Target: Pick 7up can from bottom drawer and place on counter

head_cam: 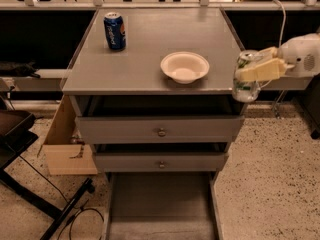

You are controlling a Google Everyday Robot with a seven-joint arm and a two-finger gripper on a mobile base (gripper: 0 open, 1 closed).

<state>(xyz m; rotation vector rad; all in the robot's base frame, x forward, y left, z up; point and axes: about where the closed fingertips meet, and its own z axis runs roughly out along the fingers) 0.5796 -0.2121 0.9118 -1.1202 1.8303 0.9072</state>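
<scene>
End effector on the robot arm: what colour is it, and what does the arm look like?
The end effector, just past the counter's right edge, has flat, pale yellowish-tan fingers. Behind it, the arm is smooth, rounded and white, with a small greyish patch on its side. No writing shows on it.

7up can (245, 91): silvery-green, upright, gripped by tool (244, 67) just off counter (150, 39) right edge | bottom drawer (160, 204): pulled open
</scene>
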